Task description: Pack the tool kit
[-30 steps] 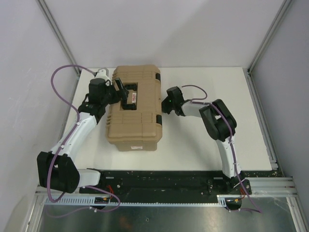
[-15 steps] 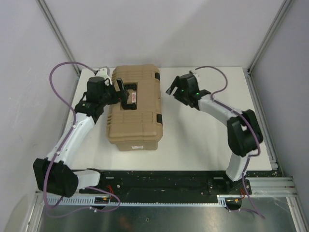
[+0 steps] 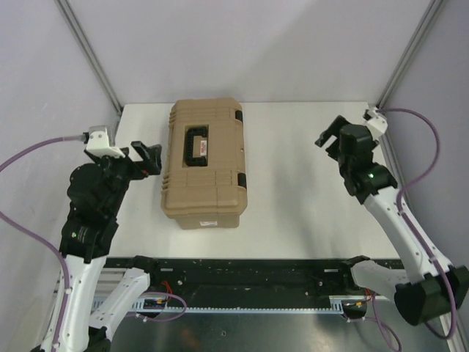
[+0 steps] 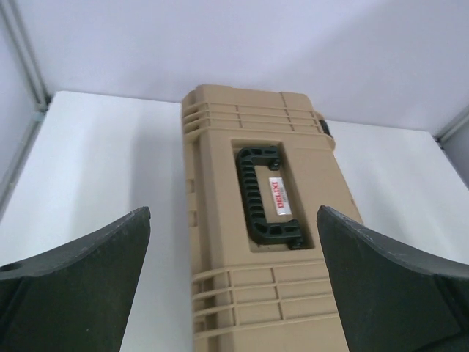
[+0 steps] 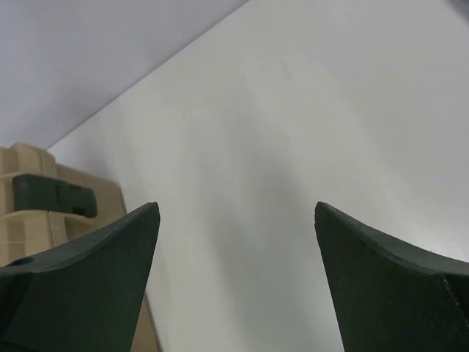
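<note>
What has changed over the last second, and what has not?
The left gripper came off the handle and drew back left of the case. The right gripper opened and swung away from the case toward the table edge. Both hold nothing. The case stayed shut, unmoved.

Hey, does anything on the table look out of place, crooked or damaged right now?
Nothing stands out. The tan tool case lies closed and flat on the white table, black handle folded into its lid, no loose tools in sight. The left end effector and right end effector are open and apart from it.
</note>
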{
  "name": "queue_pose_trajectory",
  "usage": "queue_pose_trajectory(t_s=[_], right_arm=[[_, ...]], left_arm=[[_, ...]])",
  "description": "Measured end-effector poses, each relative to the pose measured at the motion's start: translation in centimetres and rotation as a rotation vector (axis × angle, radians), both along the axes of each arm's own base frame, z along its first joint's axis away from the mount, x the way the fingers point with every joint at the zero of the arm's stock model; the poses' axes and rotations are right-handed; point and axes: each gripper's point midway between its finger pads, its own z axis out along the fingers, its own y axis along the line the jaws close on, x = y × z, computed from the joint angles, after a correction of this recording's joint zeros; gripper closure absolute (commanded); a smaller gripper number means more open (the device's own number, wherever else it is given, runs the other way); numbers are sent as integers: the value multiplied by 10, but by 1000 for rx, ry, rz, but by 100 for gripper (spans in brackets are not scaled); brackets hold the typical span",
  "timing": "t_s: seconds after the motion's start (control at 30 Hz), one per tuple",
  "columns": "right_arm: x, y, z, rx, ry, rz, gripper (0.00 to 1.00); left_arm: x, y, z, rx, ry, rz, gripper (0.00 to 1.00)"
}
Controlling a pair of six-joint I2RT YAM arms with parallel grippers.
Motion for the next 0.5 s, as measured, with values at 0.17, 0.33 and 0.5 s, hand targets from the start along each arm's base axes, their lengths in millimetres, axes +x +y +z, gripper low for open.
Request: queue_pose_trajectory(t_s=[0.17,0.33,0.5], right_arm=[[-35,-36,23,-51,-51,-88,9],[-67,-64,42,-72,-91,-159,9],[-87,-79,47,-82,-101,-203,9]], left_arm=[[-17,20,-11,37,18,80,1],[-27,32,-32,72,72,133,0],[-30,38,-38,82,89,163,1]])
